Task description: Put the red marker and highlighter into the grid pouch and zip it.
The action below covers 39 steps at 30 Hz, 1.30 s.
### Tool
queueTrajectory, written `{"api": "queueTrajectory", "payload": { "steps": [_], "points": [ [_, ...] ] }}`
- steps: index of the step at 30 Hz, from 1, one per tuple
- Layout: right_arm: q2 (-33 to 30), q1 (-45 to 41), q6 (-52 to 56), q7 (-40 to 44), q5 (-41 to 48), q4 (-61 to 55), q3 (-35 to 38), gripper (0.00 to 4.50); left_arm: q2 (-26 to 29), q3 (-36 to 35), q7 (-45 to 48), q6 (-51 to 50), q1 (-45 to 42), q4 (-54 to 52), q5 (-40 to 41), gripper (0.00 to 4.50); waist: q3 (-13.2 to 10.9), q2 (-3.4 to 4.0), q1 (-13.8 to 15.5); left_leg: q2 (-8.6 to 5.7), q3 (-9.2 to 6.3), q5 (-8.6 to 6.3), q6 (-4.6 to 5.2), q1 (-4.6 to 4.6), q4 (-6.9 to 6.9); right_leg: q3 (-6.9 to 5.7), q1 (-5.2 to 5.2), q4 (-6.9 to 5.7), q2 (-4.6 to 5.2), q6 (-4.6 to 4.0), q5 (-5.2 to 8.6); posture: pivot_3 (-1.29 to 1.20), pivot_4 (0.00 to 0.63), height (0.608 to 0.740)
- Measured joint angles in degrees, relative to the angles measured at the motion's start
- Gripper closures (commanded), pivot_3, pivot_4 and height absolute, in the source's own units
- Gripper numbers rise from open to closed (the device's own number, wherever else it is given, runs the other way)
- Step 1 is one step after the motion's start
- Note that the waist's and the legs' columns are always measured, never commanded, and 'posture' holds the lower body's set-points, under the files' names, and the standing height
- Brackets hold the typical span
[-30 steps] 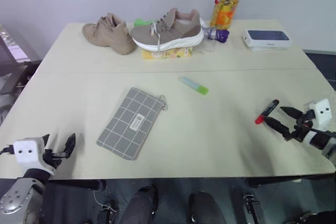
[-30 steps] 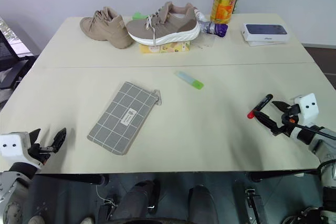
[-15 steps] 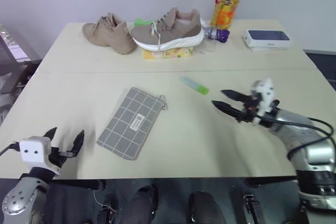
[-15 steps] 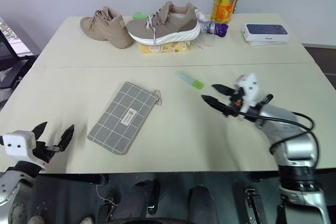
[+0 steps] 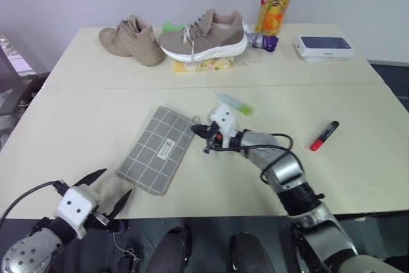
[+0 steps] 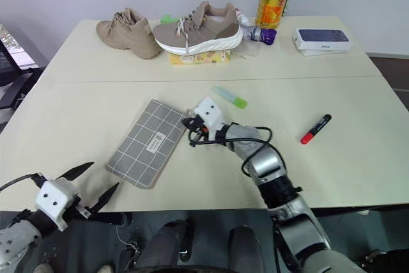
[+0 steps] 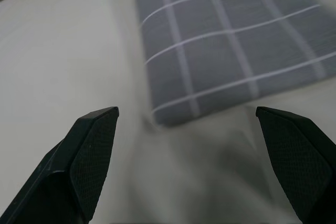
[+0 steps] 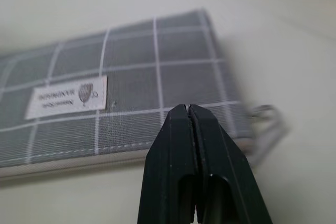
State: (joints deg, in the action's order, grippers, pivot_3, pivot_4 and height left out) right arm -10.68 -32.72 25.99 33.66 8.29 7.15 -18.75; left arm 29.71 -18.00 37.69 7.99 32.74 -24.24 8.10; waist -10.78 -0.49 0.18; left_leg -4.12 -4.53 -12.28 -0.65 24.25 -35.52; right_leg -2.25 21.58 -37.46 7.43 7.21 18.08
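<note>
Where shoes point(image 5: 172, 41) stand, bottle point(image 5: 276, 1) beside.

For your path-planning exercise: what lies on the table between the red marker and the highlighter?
Nothing: in the left eye view, only bare tabletop lies between the red marker and the highlighter.
</note>
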Motion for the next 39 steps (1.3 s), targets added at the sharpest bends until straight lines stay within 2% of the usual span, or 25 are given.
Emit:
{"api": "queueTrajectory", "payload": {
  "steps": [6, 12, 18, 23, 25, 27, 33, 39],
  "points": [
    [4.91, -1.62, 3.13, -3.78, -2.37, 4.93, -0.22, 4.45, 0.28, 4.03, -1.66, 3.09, 0.47, -1.44, -7.73, 0.00, 0.09, 0.00, -0.68, 0.01, 0.01, 0.01, -0.02, -0.14, 0.10, -0.01, -0.04, -0.04, -0.04, 0.00, 0.00, 0.00, 0.150, 0.739],
    [5.79, -1.38, 4.81, -4.16, -2.45, 4.71, 0.06, 4.45, 2.34, 5.72, -2.95, 6.79, -0.24, -1.23, -13.76, 0.00, 0.46, 0.28, -0.95, 0.02, 0.03, 0.02, -0.03, -0.25, 0.27, 0.00, -0.03, -0.04, -0.06, 0.00, 0.00, 0.00, 0.150, 0.739],
    [6.16, -0.69, 5.76, -4.35, -2.62, 3.90, 0.03, 4.45, 4.42, 9.02, -7.23, 14.14, -5.55, 2.09, -23.93, 0.00, 0.66, 0.42, -0.85, 0.01, 0.06, 0.02, -0.03, -0.50, 0.33, 0.02, -0.19, -0.04, -0.06, 0.01, 0.00, 0.00, 0.150, 0.739],
    [6.87, -0.34, 6.14, -5.04, -3.04, 3.64, -0.04, 4.45, 3.75, 12.24, -12.12, 16.41, -10.99, 5.05, -30.14, 0.00, 0.80, 0.55, -0.82, 0.00, 0.05, 0.02, -0.03, -0.62, 0.35, 0.06, -0.21, -0.16, -0.08, 0.01, 0.00, 0.00, 0.150, 0.739],
    [7.15, -0.09, 6.18, -5.28, -3.09, 3.43, -0.03, 4.50, 3.08, 13.13, -13.61, 16.12, -12.75, 6.17, -31.66, 0.54, 0.82, 0.53, -0.87, 0.00, 0.04, 0.02, -0.03, -0.68, 0.35, 0.13, -0.22, -0.22, -0.11, 0.01, 0.00, 0.00, 0.150, 0.739],
    [7.35, 0.25, 6.17, -5.44, -3.16, 3.20, -0.06, 4.50, 2.43, 13.97, -14.82, 15.50, -13.42, 7.36, -32.94, 1.37, 0.82, 0.53, -0.99, -0.01, 0.04, 0.02, -0.03, -0.73, 0.37, 0.27, -0.19, -0.29, -0.16, 0.01, 0.00, 0.00, 0.150, 0.739],
    [7.42, 0.45, 6.21, -5.75, -3.05, 3.02, 0.17, 4.50, 1.52, 14.38, -17.74, 14.00, -15.01, 8.15, -33.81, 4.35, 0.83, 0.54, -0.87, 0.00, 0.02, 0.02, -0.03, -0.76, 0.36, 0.41, -0.12, -0.41, -0.21, 0.01, 0.00, 0.00, 0.150, 0.739],
    [7.35, 0.49, 6.37, -5.91, -2.53, 2.81, 1.74, 4.50, 1.59, 14.31, -18.66, 13.68, -15.26, 7.87, -33.33, 4.43, 0.83, 0.53, -0.89, -0.01, 0.03, 0.02, -0.04, -0.77, 0.35, 0.44, -0.10, -0.42, -0.20, 0.00, 0.00, 0.00, 0.150, 0.739]
  ]
}}
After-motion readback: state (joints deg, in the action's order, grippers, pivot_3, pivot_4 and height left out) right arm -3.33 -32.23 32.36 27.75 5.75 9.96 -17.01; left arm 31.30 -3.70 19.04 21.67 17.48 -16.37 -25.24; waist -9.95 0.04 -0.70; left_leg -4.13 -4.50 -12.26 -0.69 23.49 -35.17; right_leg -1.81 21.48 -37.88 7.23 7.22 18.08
